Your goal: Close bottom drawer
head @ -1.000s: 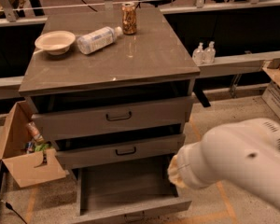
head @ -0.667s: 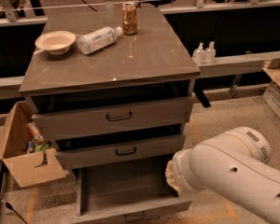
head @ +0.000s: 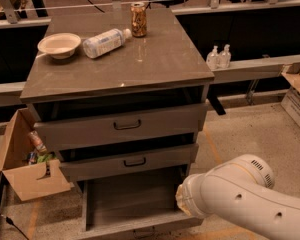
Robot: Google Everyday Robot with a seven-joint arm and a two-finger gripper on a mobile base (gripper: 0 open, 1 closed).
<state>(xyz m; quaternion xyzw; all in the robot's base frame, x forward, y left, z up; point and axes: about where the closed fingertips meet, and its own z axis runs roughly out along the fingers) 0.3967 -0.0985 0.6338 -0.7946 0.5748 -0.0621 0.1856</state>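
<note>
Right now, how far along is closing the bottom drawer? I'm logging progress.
Nothing looks done yet: the bottom drawer stands pulled well out. In hand: the arm reaches down to the drawer's front corner, and the gripper is hidden behind the arm's end. Left: pushing the drawer in under the middle drawer.

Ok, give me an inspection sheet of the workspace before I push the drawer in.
Surface: cabinet top holds a bowl, a bottle on its side, an upright can.
Job's things: bottom drawer pulled out, tray looks empty.
Clutter: open cardboard box left of the cabinet.
Grippers: gripper hidden behind the arm at the drawer's right front corner.
Cables: black cable, lower left.
Surroundings: two small bottles on the ledge, right.
</note>
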